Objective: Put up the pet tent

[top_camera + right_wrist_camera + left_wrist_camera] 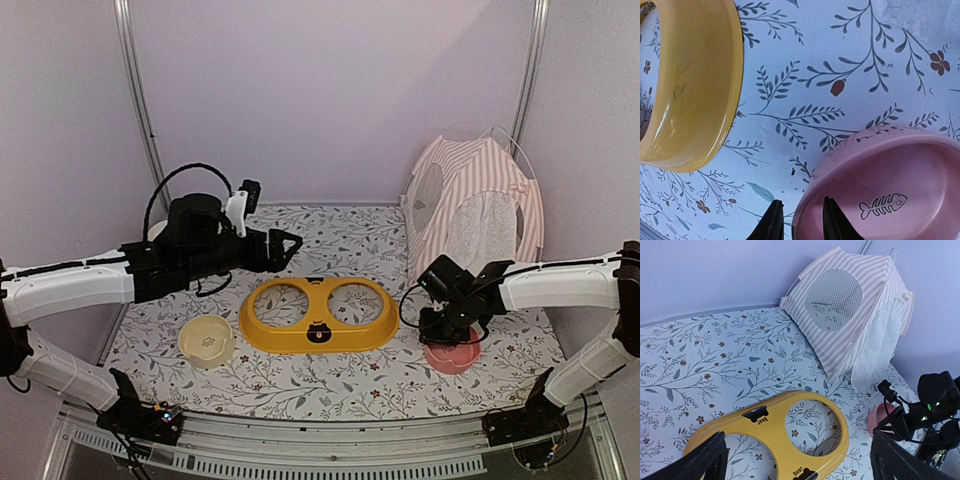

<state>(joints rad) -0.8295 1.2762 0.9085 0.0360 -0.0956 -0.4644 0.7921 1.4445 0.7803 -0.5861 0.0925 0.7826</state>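
Right pincer (447, 325) (800, 201) is down at the pink bowl (455, 357) (900, 170), its jaws narrow and astride the rim, one finger inside and one outside; a sliver of bench (330, 235) shows between the outer finger and the bowl wall, so I cannot tell whether they pinch it; a fish-bone drawing marks the bowl's inside. Left pincer (285, 245) (797, 455) hangs above the bench's left half with jaws wide and nothing between them, pointing towards the right. Pet tent (470, 200) (850, 315) stands upright at the far right corner against the back wall, close behind the right pincer and well apart from the left one; its round mesh window faces left, its lace curtain faces forward. Yellow feeder stand (315, 300) (775, 435) (695, 85) with two empty holes lies mid-bench; a cream bowl (207, 340) sits just left of it, the pink bowl to its right.
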